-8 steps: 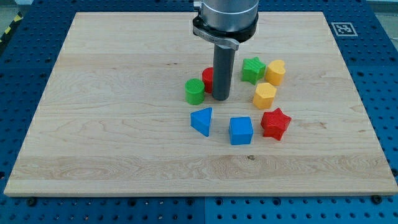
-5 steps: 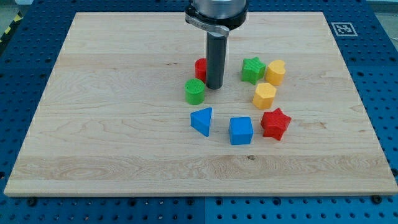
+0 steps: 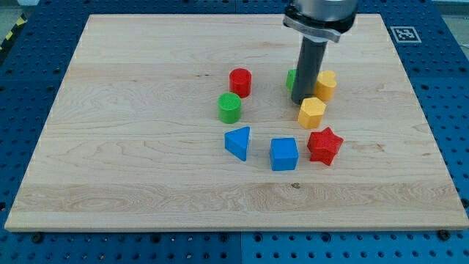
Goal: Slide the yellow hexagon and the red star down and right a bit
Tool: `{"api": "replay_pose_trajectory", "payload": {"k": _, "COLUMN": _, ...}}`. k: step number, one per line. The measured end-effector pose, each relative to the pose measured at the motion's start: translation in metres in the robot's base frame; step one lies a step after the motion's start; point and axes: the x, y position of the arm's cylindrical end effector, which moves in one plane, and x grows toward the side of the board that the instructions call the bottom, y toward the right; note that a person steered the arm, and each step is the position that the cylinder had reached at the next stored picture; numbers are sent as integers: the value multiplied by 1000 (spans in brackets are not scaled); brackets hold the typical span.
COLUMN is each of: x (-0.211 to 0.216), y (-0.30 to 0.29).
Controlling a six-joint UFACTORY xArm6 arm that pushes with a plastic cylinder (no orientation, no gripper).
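The yellow hexagon (image 3: 311, 112) lies right of the board's middle. The red star (image 3: 325, 145) sits just below and right of it. The dark rod comes down from the view's top, and my tip (image 3: 302, 102) rests just above and left of the yellow hexagon, close to it. The rod covers most of the green star (image 3: 291, 79), of which only a left sliver shows. A second yellow block (image 3: 325, 85) sits right of the rod, above the hexagon.
A red cylinder (image 3: 240, 82) and a green cylinder (image 3: 229, 108) stand left of the tip. A blue triangle (image 3: 238, 141) and a blue cube (image 3: 283, 154) lie below. The wooden board (image 3: 132, 147) sits on a blue perforated table.
The rod has moved to the right, from just right of the red and green cylinders to just above the yellow hexagon. It now hides the green star. The red cylinder sits uncovered, shifted up and left.
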Motion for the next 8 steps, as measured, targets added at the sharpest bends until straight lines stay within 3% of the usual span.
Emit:
{"api": "replay_pose_trajectory", "payload": {"k": 3, "x": 9, "y": -10}}
{"api": "replay_pose_trajectory", "payload": {"k": 8, "x": 77, "y": -14}}
